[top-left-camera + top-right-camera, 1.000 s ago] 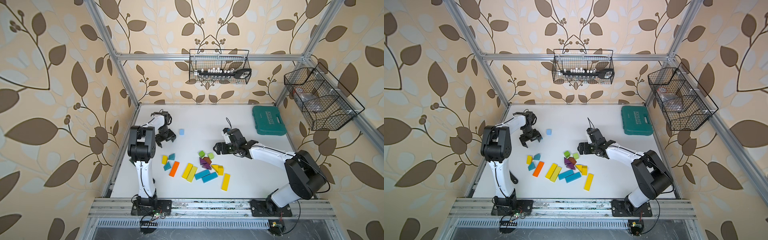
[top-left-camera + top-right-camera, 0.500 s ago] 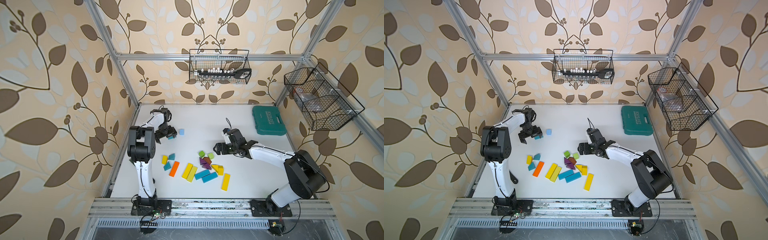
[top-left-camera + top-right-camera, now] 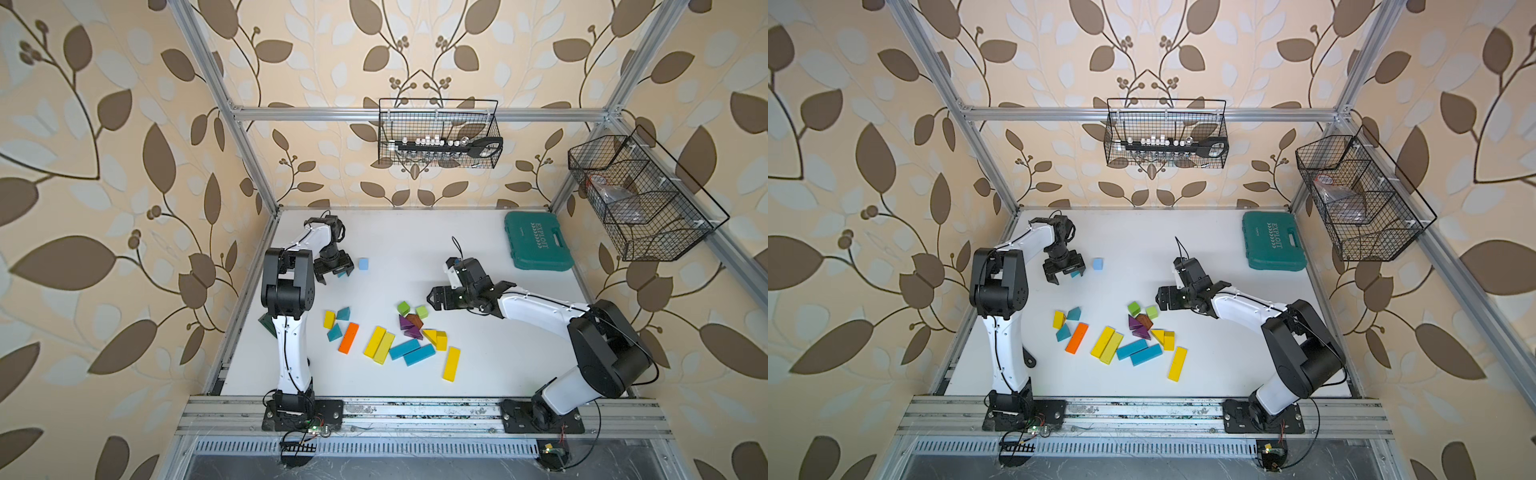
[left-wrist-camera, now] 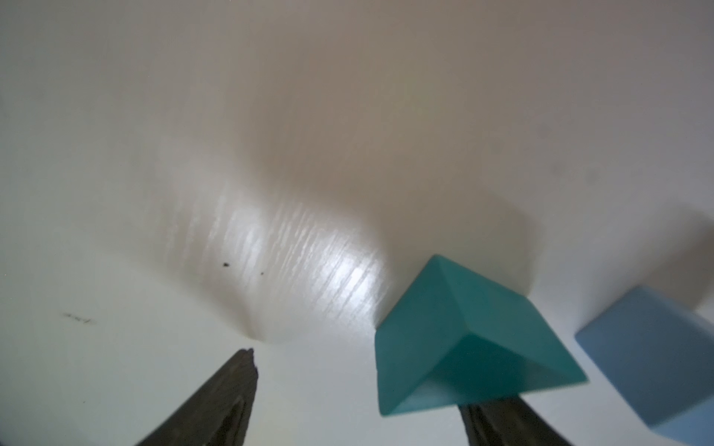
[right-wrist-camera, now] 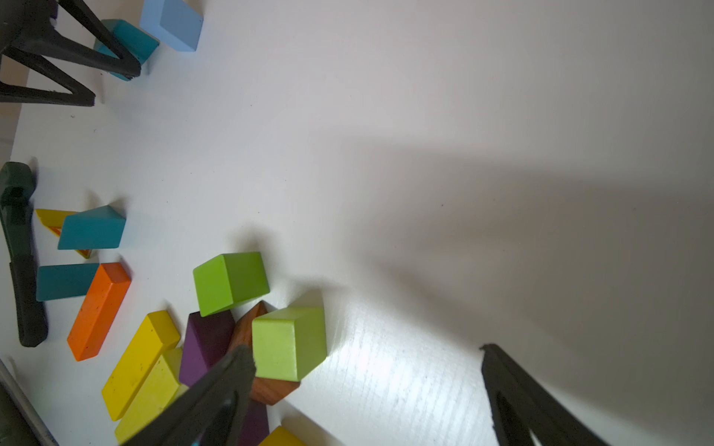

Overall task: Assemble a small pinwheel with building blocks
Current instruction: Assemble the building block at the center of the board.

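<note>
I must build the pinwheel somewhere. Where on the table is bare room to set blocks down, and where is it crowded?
Bare: the back stretch between the light-blue cube and the teal tool case, and the front right corner between the lone yellow bar and the right arm's base. Crowded: the front middle, from the orange bar to the green cubes.

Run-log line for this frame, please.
left hand: open, at teal triangular wedge block | right hand: open, beside light-green cube block | held: nothing
</note>
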`<state>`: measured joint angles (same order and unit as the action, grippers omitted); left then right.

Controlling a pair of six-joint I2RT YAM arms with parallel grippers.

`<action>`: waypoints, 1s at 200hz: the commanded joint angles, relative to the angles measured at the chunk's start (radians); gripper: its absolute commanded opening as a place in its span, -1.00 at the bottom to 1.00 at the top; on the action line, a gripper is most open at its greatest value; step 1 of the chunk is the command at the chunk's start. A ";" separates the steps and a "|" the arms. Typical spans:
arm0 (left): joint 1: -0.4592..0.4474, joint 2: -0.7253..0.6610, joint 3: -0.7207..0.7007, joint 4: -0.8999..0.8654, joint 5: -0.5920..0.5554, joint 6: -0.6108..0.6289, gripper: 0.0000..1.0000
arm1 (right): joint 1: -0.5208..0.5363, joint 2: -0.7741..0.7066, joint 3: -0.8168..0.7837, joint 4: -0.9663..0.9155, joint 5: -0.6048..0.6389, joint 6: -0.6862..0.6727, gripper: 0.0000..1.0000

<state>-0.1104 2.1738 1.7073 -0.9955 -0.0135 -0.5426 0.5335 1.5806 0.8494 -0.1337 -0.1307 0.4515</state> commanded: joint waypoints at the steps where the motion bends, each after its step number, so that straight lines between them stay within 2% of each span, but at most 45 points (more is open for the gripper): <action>1: 0.003 0.015 0.052 -0.019 0.027 0.012 0.65 | -0.004 0.016 -0.015 0.005 0.014 -0.010 0.85; 59: 0.002 0.039 0.103 -0.025 0.054 0.009 0.58 | -0.003 0.027 -0.015 0.013 -0.004 -0.008 0.85; 107: -0.005 0.004 0.107 0.017 0.073 -0.007 0.78 | -0.003 0.040 -0.014 0.022 -0.017 -0.005 0.85; 151: -0.003 0.066 0.172 0.004 0.054 -0.007 0.68 | -0.003 0.041 -0.014 0.026 -0.026 -0.003 0.85; 200: -0.003 0.118 0.217 -0.006 0.058 0.008 0.46 | -0.003 0.042 -0.013 0.027 -0.026 -0.004 0.84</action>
<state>-0.1112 2.2677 1.9049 -0.9791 0.0360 -0.5491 0.5335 1.6096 0.8459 -0.1120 -0.1436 0.4519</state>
